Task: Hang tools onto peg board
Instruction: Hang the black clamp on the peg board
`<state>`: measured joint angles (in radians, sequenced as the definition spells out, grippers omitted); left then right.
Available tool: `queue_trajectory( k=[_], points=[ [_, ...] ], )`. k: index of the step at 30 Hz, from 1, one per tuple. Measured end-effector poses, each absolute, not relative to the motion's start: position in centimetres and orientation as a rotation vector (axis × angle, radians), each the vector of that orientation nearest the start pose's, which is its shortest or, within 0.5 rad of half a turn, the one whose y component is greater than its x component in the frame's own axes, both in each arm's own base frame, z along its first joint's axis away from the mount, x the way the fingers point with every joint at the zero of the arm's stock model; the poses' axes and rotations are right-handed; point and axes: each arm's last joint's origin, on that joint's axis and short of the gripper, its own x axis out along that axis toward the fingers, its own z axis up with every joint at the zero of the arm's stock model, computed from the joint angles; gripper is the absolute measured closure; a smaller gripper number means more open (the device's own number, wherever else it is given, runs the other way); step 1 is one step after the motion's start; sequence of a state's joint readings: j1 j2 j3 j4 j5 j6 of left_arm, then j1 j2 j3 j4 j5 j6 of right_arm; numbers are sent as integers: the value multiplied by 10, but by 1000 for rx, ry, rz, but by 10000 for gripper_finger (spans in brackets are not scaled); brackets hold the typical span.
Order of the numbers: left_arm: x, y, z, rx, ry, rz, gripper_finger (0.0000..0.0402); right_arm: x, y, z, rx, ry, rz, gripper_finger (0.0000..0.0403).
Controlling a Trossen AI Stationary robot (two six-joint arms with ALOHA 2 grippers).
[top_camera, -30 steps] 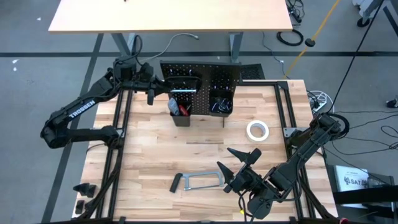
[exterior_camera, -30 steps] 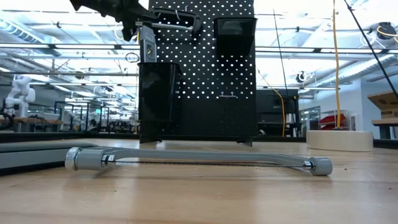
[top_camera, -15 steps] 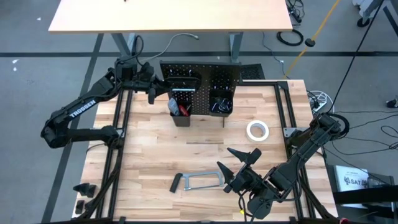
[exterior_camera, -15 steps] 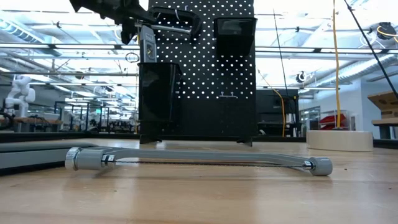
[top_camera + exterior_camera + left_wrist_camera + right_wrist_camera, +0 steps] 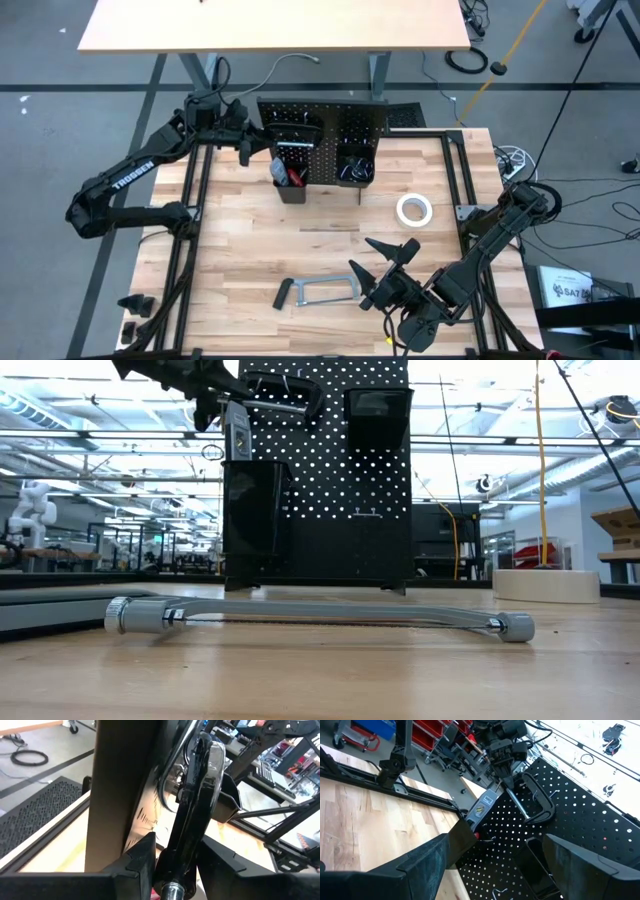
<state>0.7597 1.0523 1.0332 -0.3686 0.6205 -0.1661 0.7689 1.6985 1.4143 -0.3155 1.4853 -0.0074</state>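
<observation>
High view: I have the left gripper (image 5: 243,148) at the upper left of the frame, against the left edge of the peg board (image 5: 340,112), where the black C-clamp (image 5: 297,130) already hangs. Both bins (image 5: 354,168) hold tools, one with a red handle. The white tape roll (image 5: 414,210) right of centre and the grey hacksaw (image 5: 322,292) at lower centre are on the tan tabletop (image 5: 250,260), so I judge the job about half done. My right gripper (image 5: 372,285) waits at lower centre, jaws wide. "TROSSEN" reads along the left forearm.

Low view: the hacksaw lies across the foreground; the clamp sits at upper left on the board.

Left wrist view: my fingers (image 5: 135,857) stand parted either side of the clamp's body, not pinching it as far as I can tell.

Right wrist view: spread fingers, nothing between; a labelled grey tool (image 5: 481,810) stands in the bin below the clamp, its print unreadable.
</observation>
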Motion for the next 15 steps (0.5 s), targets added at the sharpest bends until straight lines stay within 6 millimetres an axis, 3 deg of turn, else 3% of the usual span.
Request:
queue_trajectory(
  k=[15],
  points=[
    [171,139,354,-445,281,151,269,281,232,315,-560,265,-694,90]
  ],
)
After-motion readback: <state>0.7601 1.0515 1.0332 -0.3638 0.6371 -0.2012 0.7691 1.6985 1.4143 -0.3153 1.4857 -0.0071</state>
